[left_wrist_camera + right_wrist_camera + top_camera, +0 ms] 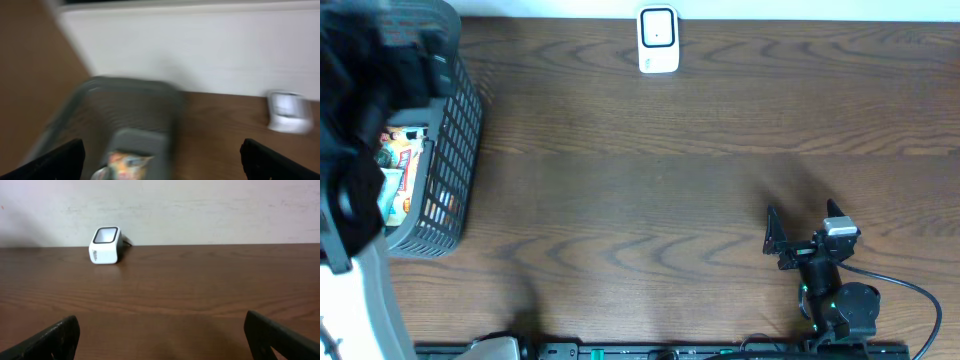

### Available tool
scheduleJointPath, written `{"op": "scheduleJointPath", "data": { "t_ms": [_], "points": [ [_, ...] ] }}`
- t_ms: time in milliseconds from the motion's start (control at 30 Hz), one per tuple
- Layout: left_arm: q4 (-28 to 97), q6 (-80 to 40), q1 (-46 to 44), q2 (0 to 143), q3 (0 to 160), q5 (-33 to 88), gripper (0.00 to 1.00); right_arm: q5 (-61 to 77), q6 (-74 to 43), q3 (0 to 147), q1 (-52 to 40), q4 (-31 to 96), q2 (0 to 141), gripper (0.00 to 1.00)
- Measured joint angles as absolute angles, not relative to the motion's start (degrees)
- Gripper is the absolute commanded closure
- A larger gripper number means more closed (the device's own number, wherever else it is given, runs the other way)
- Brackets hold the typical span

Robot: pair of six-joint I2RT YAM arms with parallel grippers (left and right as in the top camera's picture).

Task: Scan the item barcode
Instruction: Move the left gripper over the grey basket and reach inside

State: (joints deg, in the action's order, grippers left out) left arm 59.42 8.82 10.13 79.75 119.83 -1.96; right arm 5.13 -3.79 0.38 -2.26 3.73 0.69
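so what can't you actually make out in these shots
- Items in the basket: overhead, the left arm covers most of them; only bits of colourful packaging show, no barcode.
- Same items, left wrist view: motion blur smears the basket and packaging; labels unreadable.
- Left gripper: overhead, hidden in the dark arm; its fingertips can't be made out over the basket.
- Scanner: its side print is too small to read.

White scanner (658, 40) with black window, grey mesh basket (455, 150), dark brown wood-grain table (640, 190)
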Motion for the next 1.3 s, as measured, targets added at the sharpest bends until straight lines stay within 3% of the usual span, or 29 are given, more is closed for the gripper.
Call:
{"op": "scheduleJointPath", "data": {
  "t_ms": [267,800,1300],
  "points": [
    [63.8,7.7,25.0,86.5,119.9,-7.0,0.02,5.1,-3.8,0.4,-2.3,3.7,0.7,0.01],
    [65.2,6.9,29.4,93.6,111.8,-6.8,0.03,5.1,-3.8,0.4,-2.3,3.7,0.7,0.01],
    [66.3,-6.5,34.1,100.7,110.8,-1.5,0.02,5.1,-3.8,0.4,-2.3,3.7,0.7,0.01]
  ]
}}
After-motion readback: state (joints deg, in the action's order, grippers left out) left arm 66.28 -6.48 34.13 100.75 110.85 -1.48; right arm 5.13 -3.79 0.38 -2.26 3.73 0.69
